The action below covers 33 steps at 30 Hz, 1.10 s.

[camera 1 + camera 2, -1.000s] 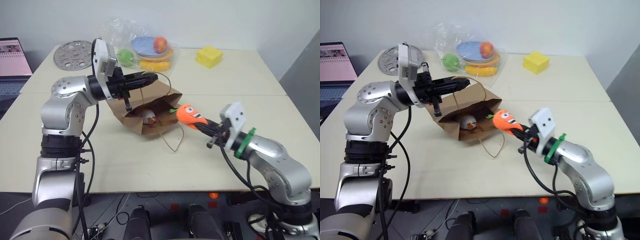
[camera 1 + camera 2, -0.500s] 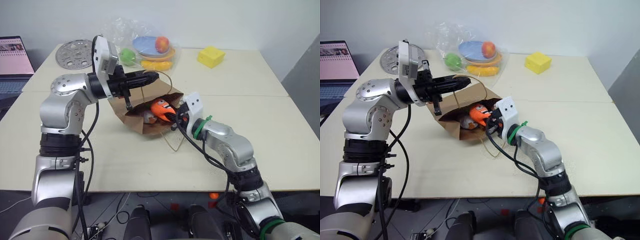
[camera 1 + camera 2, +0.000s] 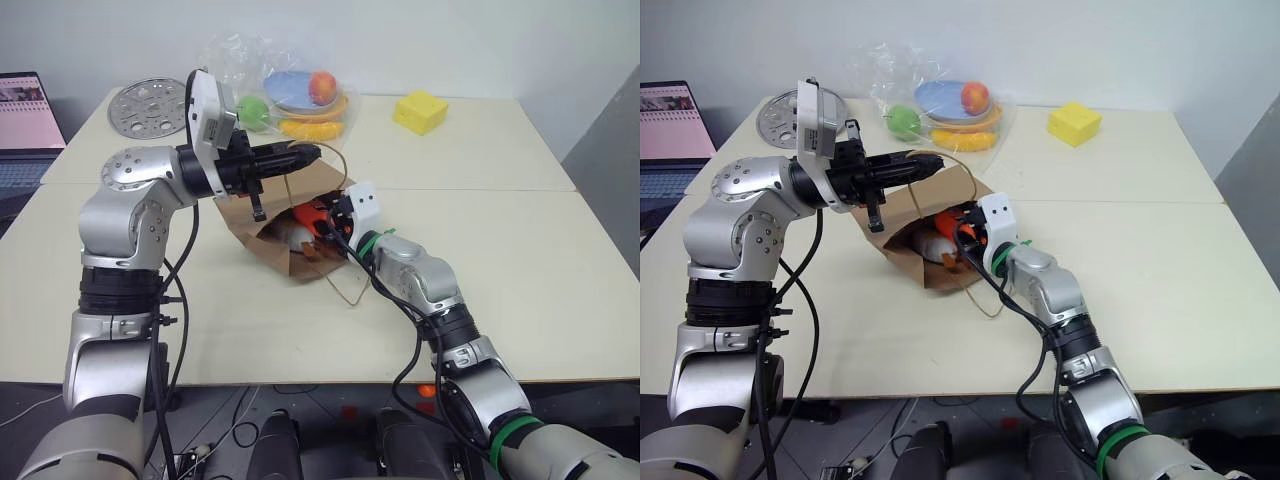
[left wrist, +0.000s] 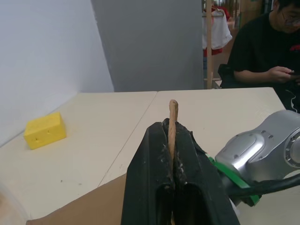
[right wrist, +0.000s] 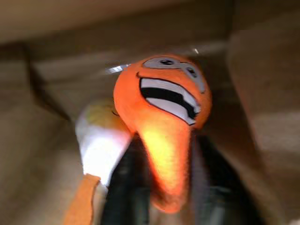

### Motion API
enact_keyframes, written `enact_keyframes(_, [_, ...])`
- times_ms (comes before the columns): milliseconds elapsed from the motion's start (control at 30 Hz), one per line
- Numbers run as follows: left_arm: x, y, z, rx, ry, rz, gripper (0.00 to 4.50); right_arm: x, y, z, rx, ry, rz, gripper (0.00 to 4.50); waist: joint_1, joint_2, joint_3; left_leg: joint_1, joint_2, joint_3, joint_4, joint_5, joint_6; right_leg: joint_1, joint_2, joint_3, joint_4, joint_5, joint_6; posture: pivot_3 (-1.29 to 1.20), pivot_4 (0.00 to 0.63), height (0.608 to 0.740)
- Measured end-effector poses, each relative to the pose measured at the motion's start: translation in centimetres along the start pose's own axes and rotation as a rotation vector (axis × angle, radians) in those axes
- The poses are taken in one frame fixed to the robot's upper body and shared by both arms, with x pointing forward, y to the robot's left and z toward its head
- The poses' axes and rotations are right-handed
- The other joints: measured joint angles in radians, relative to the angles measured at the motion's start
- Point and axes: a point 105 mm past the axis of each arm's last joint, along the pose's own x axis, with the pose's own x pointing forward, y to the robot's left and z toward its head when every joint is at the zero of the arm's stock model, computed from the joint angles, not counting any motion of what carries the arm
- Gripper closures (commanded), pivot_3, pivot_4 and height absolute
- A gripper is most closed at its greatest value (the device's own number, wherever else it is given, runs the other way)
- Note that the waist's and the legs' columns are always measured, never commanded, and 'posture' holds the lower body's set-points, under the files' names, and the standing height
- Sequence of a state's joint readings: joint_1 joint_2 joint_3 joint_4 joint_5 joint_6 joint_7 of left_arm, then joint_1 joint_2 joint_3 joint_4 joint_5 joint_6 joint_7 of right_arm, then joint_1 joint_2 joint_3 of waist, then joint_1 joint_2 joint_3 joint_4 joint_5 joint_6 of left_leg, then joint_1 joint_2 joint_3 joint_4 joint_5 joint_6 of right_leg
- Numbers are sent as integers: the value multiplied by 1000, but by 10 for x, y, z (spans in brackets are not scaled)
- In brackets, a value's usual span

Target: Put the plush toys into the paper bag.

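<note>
The paper bag (image 3: 908,248) lies on the counter (image 3: 1160,250), mouth facing five o'clock, left gripper (image 4: 172,154) pinching its handle (image 4: 173,117). Inside, the carrot (image 5: 161,117) points lengthwise inward beside the egg toy (image 5: 101,136), between the right gripper (image 5: 161,197)'s parted jaws.

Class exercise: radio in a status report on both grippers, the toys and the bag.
Left gripper shut on the paper bag's handle, mouth up. Right gripper inside the paper bag, carrot toy between its fingers beside egg toy. Nothing blocking.

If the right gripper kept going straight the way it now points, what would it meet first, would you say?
Probably the inside paper wall of the paper bag. The right gripper already reaches into the mouth with the carrot toy between its fingers; the white toy lies just beside that line. Depth is unclear.
</note>
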<state>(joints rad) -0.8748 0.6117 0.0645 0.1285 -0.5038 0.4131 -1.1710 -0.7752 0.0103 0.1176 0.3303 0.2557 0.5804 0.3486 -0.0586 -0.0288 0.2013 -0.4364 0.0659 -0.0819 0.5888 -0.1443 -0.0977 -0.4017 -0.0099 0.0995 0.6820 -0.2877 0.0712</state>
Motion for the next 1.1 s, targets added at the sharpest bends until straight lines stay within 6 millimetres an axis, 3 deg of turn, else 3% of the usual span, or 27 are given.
enact_keyframes(167, [0,0,0,2,-1,-1,4500,-16,-4,8,-34,-34,10,527,1,0,0,-1,0,0,-1,0,0,-2,0,0,0,0,0,0,150,740])
enact_keyframes(233, [0,-1,0,1,-1,-1,4500,-27,-5,8,-46,-37,14,81,1,0,0,-2,0,0,-1,0,0,-3,0,0,0,0,0,0,150,740])
enact_keyframes(500, [-1,-2,-4,-9,6,2,4500,-86,6,12,-147,-30,39,81,1,0,0,-2,0,0,-1,0,0,-3,0,0,0,0,0,0,150,740])
enact_keyframes(600, [-2,-3,-4,-8,7,0,4500,-99,4,0,-155,21,27,81,1,0,0,-2,0,0,0,0,0,-3,0,0,0,-1,1,0,150,740])
enact_keyframes(700, [-3,-4,-6,-17,11,2,4500,-101,2,-21,-156,86,17,81,0,0,0,-2,0,0,1,0,0,-2,0,1,0,-1,2,0,150,740])
enact_keyframes(900, [-2,-4,-6,-16,12,3,4500,-83,-3,-58,-95,183,11,81,-1,0,0,-2,0,1,1,0,0,-2,0,1,0,-1,2,0,150,740])
enact_keyframes(1000, [-2,-5,-4,-7,14,3,4500,-81,-10,-57,-124,181,-13,669,0,0,0,-3,0,0,1,0,0,-2,0,1,0,-1,2,0,150,740])
enact_keyframes(1100, [-5,-4,-5,-5,23,19,4500,-82,-15,-58,-134,187,-19,1806,0,0,0,-2,0,0,1,0,0,-2,0,1,0,-1,2,0,150,740])
